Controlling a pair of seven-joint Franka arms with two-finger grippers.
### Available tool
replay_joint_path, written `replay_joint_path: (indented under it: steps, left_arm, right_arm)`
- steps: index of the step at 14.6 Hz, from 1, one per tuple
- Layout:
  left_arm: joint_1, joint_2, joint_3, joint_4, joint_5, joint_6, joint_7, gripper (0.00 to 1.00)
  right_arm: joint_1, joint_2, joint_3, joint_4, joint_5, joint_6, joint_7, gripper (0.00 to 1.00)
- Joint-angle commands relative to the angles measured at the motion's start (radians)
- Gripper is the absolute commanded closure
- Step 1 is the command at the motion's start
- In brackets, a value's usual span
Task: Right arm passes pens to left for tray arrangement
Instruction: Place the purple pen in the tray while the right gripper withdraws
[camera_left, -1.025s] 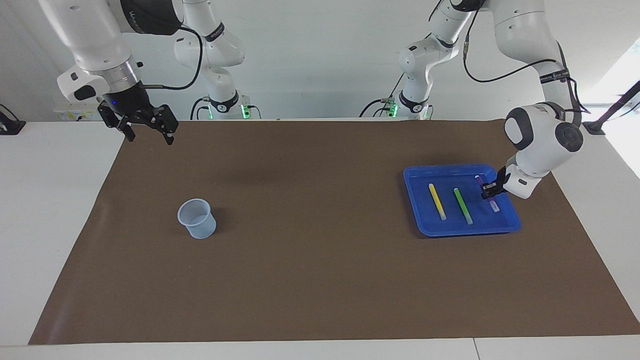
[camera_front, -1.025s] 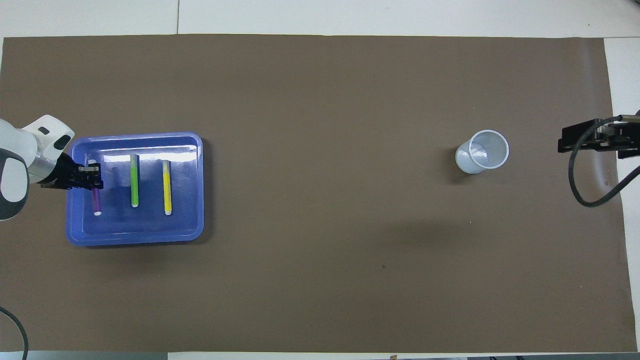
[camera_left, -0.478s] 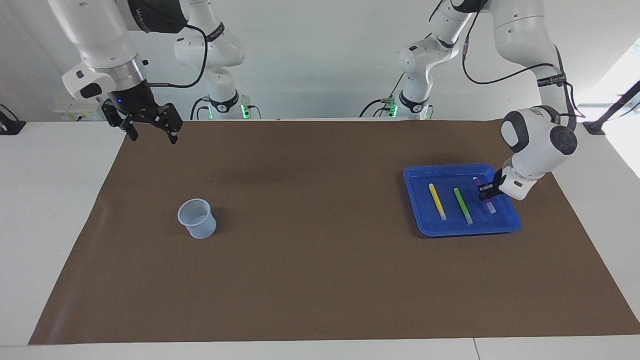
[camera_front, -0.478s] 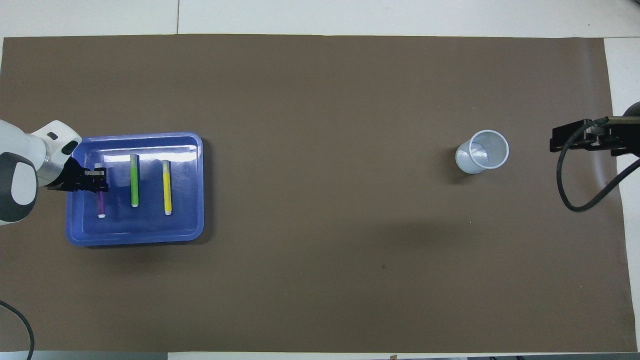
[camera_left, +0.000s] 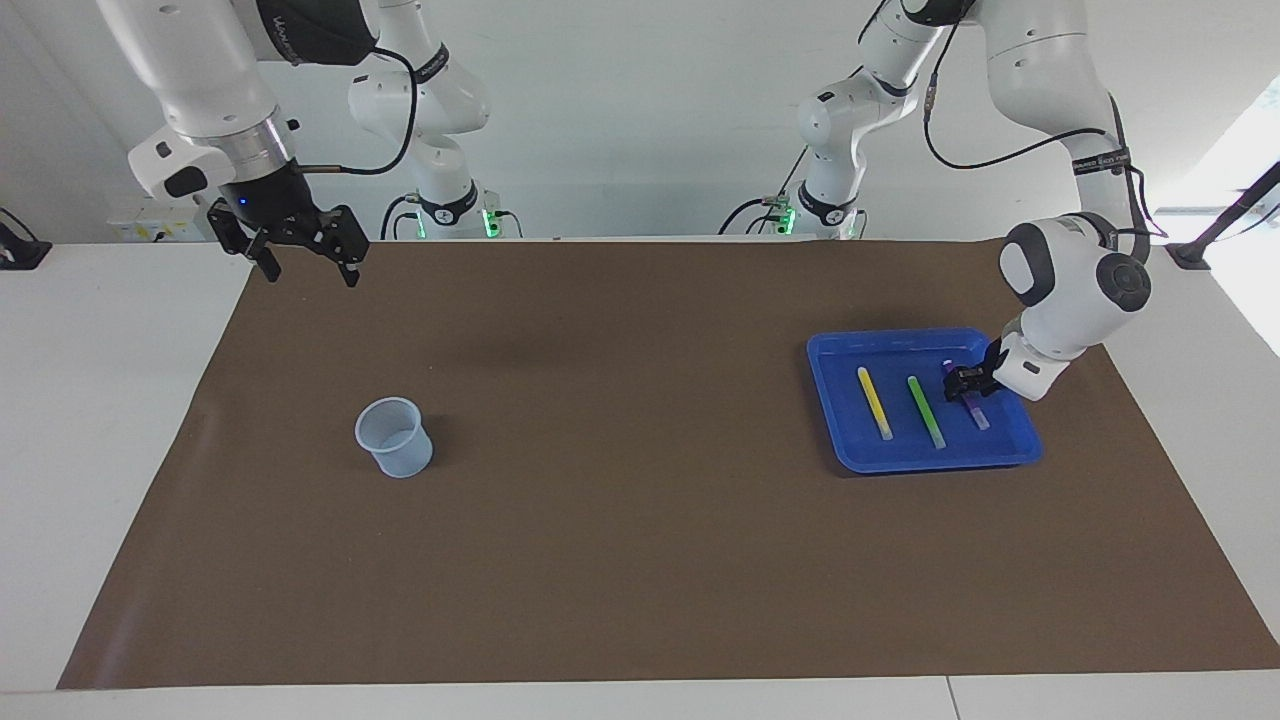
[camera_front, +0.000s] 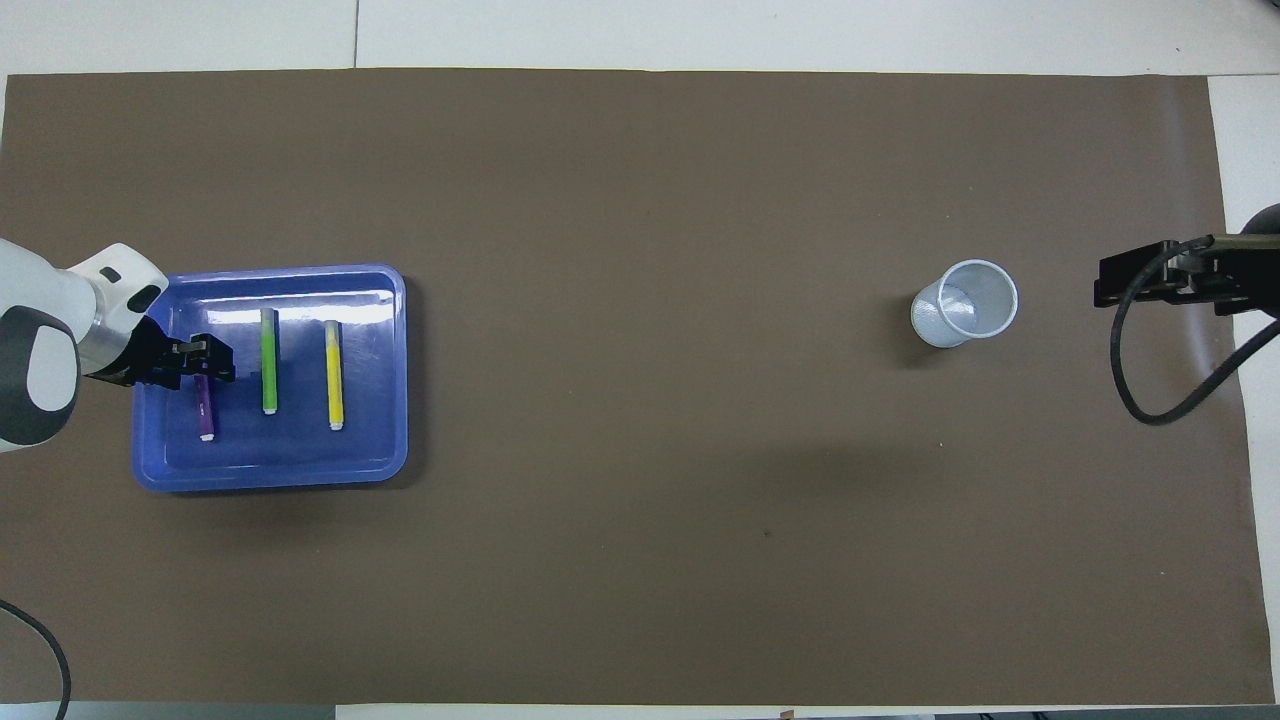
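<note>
The tray (camera_front: 300, 468) is glossy blue plastic catching glare at its 12 o'clock rim, the cup (camera_left: 394, 436) thin translucent plastic, the mat (camera_left: 640, 480) matt brown paper, creased faintly, the table (camera_left: 100, 400) smooth white.

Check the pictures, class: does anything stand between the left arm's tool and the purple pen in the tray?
Nothing visible does. The left tool is right at the purple pen, which lies in the blue tray beside the green pen. The green pen lies clear to one side.
</note>
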Motion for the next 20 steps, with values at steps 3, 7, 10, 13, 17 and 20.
replay_joint_path:
  steps: [3, 7, 10, 13, 17, 20]
  left_arm:
    - [0.010, -0.006, -0.002, -0.004, 0.020, 0.007, 0.010, 0.00]
    - [0.007, -0.008, -0.003, 0.010, 0.019, -0.012, 0.010, 0.00]
    - [0.008, -0.009, -0.003, 0.016, 0.019, -0.017, 0.010, 0.00]
    - [0.002, -0.009, -0.007, 0.054, 0.013, -0.044, 0.008, 0.00]
    - [-0.062, -0.014, -0.016, 0.195, 0.002, -0.182, -0.004, 0.00]
    - [-0.100, -0.034, -0.019, 0.284, -0.041, -0.285, -0.010, 0.00]
  right_arm:
    - [-0.015, 0.001, 0.005, 0.013, 0.020, -0.035, -0.007, 0.00]
    - [-0.020, -0.002, 0.001, 0.012, 0.020, -0.034, -0.010, 0.00]
    - [-0.020, -0.002, -0.001, 0.010, 0.020, -0.033, -0.007, 0.00]
    - [-0.022, -0.006, -0.002, 0.001, 0.020, -0.031, -0.007, 0.00]
    - [-0.020, -0.008, -0.002, -0.002, 0.020, -0.033, -0.008, 0.00]
    - [-0.020, -0.008, -0.002, -0.002, 0.020, -0.034, -0.008, 0.00]
